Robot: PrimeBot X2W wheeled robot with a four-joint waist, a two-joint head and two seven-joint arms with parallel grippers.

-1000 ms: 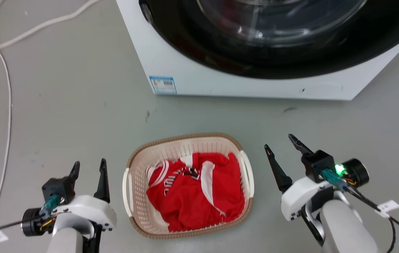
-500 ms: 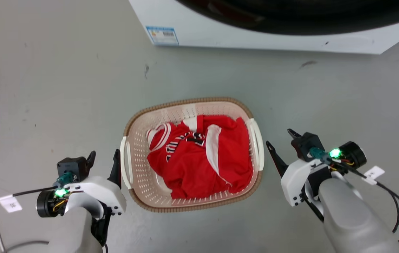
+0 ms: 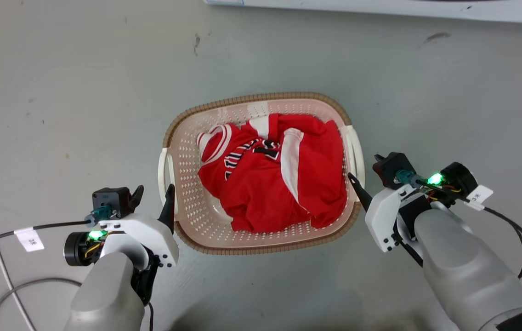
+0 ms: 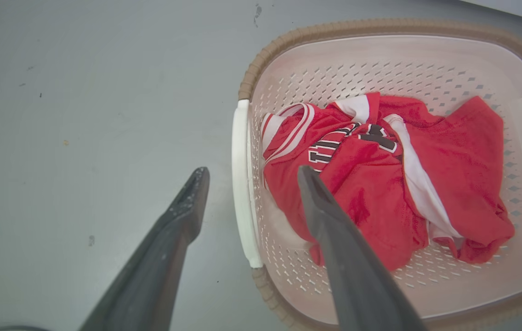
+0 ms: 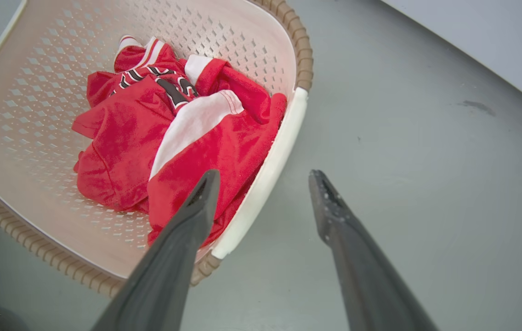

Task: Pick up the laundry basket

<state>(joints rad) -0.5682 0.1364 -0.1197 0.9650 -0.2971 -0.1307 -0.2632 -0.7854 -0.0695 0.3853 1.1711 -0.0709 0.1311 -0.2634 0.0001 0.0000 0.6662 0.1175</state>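
Floor (image 3: 82, 92): grey and bare around the laundry basket (image 3: 261, 97), which sits flat on it. A white washer (image 3: 380, 4) stands beyond the basket's far rim, well apart.

The head view has swung downward over the last second. The washer's slide toward the top edge is camera motion, and the basket itself has not shifted.

Load: a crumpled red jersey (image 3: 261, 193) lies inside the basket, below the rim.

Arms: both have closed in on the basket from its two short sides. A second ago each gripper stood well apart from it. The left gripper (image 3: 155, 187) is now spread wide beside the basket's left side, and the right gripper (image 3: 362, 165) is likewise spread beside the right side. Neither holds anything.

In the wrist views, the left handle (image 4: 241, 184) lies in the gap between the left fingers, and the right handle (image 5: 268, 170) lies between the right fingers. Whether any finger touches the plastic cannot be told.

Judgement: the approach is nearly complete and the grasp has not yet been made. The next step likely calls for both sides to clamp evenly, since an uneven lift could tilt the basket.
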